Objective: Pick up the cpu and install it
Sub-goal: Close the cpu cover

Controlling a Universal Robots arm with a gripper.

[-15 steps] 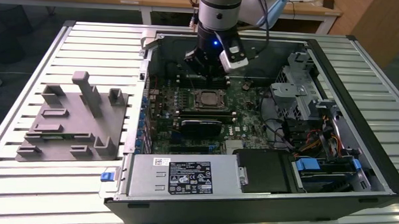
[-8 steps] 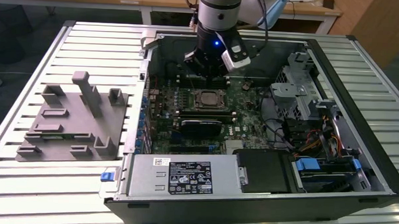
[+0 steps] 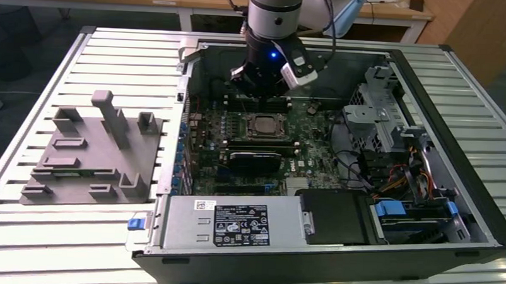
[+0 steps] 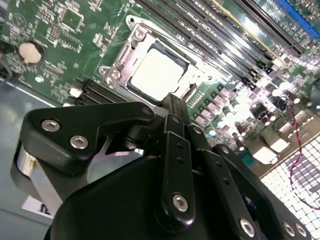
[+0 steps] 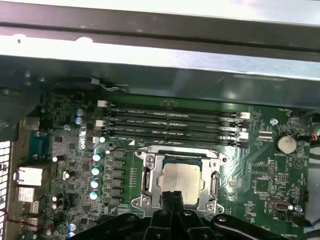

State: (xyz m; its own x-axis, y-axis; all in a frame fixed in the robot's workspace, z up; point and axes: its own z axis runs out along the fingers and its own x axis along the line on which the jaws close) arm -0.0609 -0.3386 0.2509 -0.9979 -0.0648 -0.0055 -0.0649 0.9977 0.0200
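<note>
cpu [image 5: 181,176] lies flat inside its socket frame [image 5: 148,172], claw [image 5: 173,195] pinched narrow and empty at one edge.

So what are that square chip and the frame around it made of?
The chip looks metal-topped: a pale, matte silvery lid that reflects light softly. The frame around it seems bare steel, judging by its bright glints and screw heads. The board beneath is glossy green, probably lacquered fibreglass.

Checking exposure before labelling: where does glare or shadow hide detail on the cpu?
Second wrist view: glare washes the cpu top to plain white; first wrist view: only a mild sheen, surface tone visible; exterior view: it sits dim inside the case.
</note>
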